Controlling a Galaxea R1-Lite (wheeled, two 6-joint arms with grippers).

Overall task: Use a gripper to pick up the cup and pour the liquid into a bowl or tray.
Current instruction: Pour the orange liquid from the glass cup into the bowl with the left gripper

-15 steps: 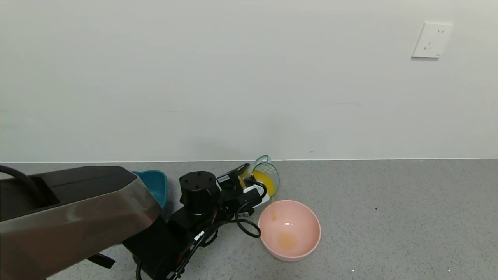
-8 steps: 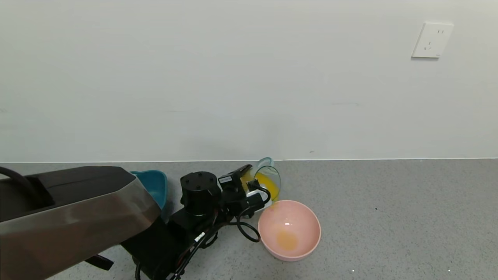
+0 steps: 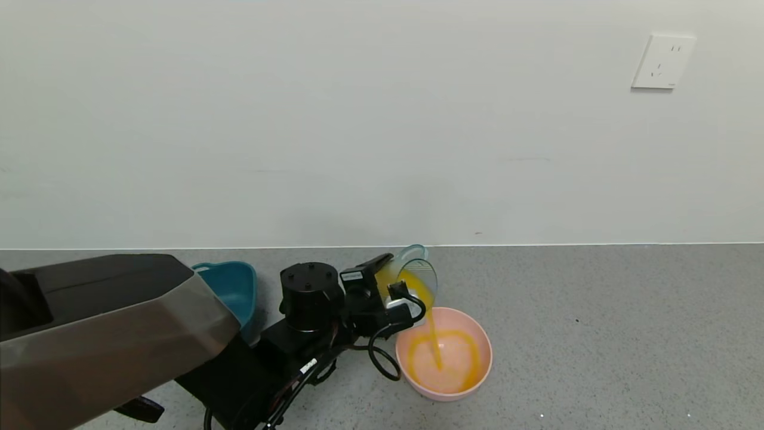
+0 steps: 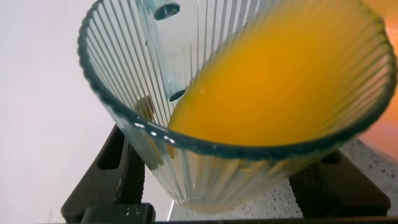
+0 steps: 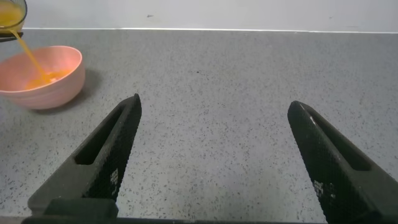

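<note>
My left gripper point(image 3: 389, 279) is shut on the cup point(image 3: 419, 270), a ribbed pale blue-green tumbler tipped on its side above the far-left rim of the pink bowl point(image 3: 443, 394). The orange liquid point(image 3: 434, 341) runs in a steady stream from the cup's lip into the bowl and swirls in a ring inside it. In the left wrist view the cup point(image 4: 124, 74) fills the picture between the two black fingers point(image 4: 115, 171), with liquid point(image 4: 280, 81) pooled against its lower side. My right gripper point(image 5: 214, 106) hangs open over bare counter, right of the bowl point(image 5: 62, 84).
A dark teal tub point(image 3: 233, 289) stands behind my left arm, partly hidden by the grey arm cover point(image 3: 107, 334). The white wall rises just behind the cup, with a socket point(image 3: 662, 61) at the upper right. Speckled grey counter stretches right of the bowl.
The cup has tipped further and shifted slightly right. The thin trickle, nearly stopped half a second ago, is now a thick stream, and the bowl holds much more liquid.
</note>
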